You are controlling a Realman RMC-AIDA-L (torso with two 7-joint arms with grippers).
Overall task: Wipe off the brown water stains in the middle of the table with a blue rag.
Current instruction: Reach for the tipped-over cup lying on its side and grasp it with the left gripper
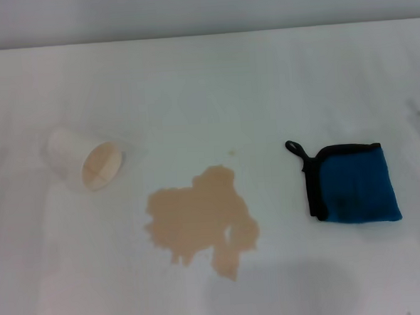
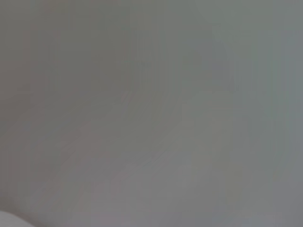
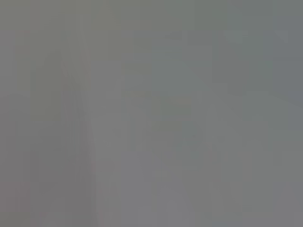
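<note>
The stain (image 1: 201, 219), a tan-brown blotch with lobed edges, is lying flat near the middle of the white table (image 1: 213, 86). To its right, well apart from it, the rag (image 1: 356, 184) is lying flat on the table: a bright blue square with black edging along its left side and a small black loop at its upper left corner, pointing toward the stain. On the stain's other side, a white paper cup (image 1: 85, 159) is lying tipped over, its open mouth facing the front of the table. No arm or gripper is showing in the head view, and both wrist views are giving only a plain grey blur, so the state of either gripper's jaws cannot be told.
</note>
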